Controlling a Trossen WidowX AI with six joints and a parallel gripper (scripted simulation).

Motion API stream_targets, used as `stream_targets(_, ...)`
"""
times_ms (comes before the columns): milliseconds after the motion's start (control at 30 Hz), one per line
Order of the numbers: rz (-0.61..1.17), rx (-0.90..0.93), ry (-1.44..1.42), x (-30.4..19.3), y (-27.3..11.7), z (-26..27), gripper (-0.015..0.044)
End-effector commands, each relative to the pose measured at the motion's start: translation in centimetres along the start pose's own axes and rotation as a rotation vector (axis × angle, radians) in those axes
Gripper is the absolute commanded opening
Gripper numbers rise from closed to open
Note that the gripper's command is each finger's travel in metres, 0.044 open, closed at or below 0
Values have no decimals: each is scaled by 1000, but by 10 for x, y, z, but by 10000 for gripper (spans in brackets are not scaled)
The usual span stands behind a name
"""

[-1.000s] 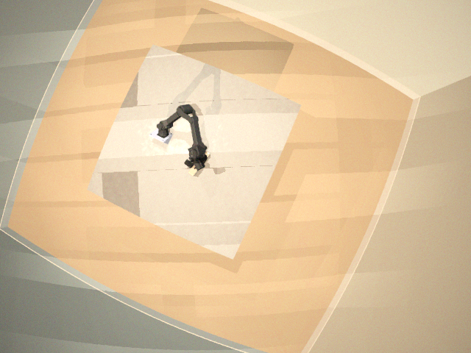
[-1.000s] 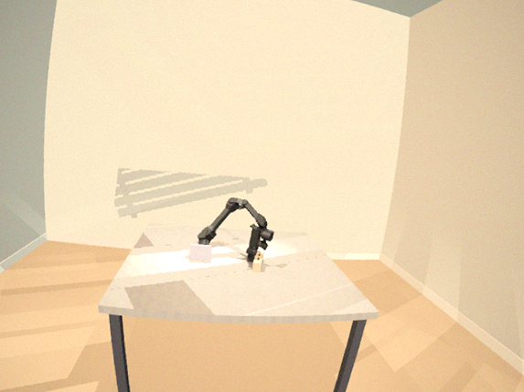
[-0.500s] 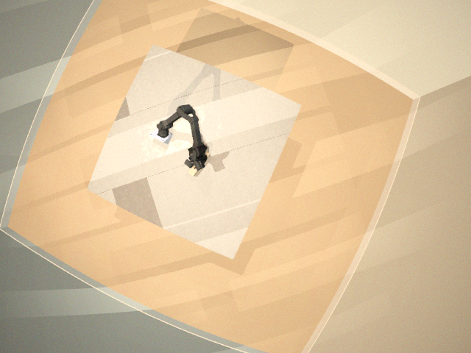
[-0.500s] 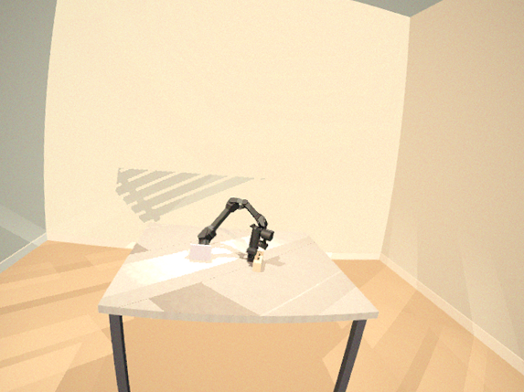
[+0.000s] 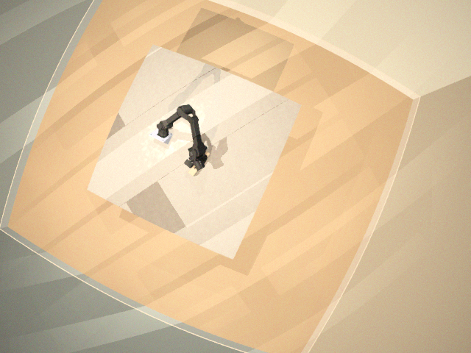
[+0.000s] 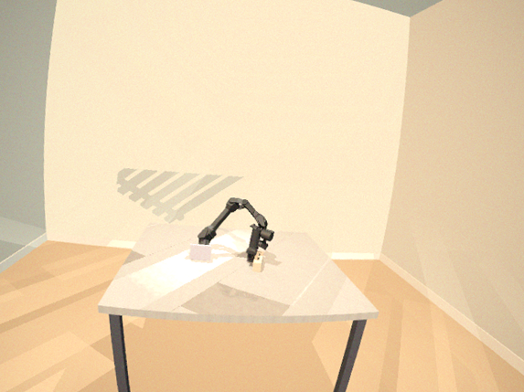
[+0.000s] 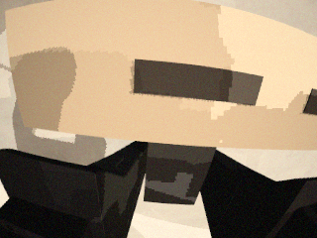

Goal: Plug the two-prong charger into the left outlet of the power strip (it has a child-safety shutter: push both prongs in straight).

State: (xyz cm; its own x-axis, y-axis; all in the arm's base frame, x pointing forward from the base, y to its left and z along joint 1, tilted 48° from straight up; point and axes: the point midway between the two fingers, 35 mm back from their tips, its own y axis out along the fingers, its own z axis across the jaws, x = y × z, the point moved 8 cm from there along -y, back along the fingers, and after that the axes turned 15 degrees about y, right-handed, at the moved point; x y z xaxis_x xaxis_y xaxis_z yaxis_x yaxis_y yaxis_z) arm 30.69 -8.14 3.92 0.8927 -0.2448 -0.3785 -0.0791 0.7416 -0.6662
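The power strip (image 5: pixel 193 172) (image 6: pixel 258 264) (image 7: pixel 99 106) is a tan block on the table. In the wrist view it crosses the upper part, with one dark slot-shaped recess (image 7: pixel 180 79) near the middle and part of another (image 7: pixel 311 102) at the right edge. My gripper (image 6: pixel 251 257) (image 7: pixel 172 145) is shut on the charger (image 7: pixel 173 171), a dark grey block between the black fingers. The charger's upper end meets the strip's near long edge in the wrist view. Its prongs are hidden, and I cannot tell whether it touches the strip. The arm covers part of the strip in the top view.
The pale table (image 5: pixel 243 125) (image 6: pixel 167 311) bears the arm's base (image 5: pixel 163 133) and the strip. A whitish panel (image 6: pixel 201 253) stands by the base. Bands of light and shadow cross the table, strip and floor.
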Motion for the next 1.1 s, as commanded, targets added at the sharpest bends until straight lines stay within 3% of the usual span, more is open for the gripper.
stream_targets(0,-24,7,-19,5,-2,3,0)
stream_targets(867,1,0,0,0,0,0,0)
stream_targets(1067,1,0,0,0,0,0,157)
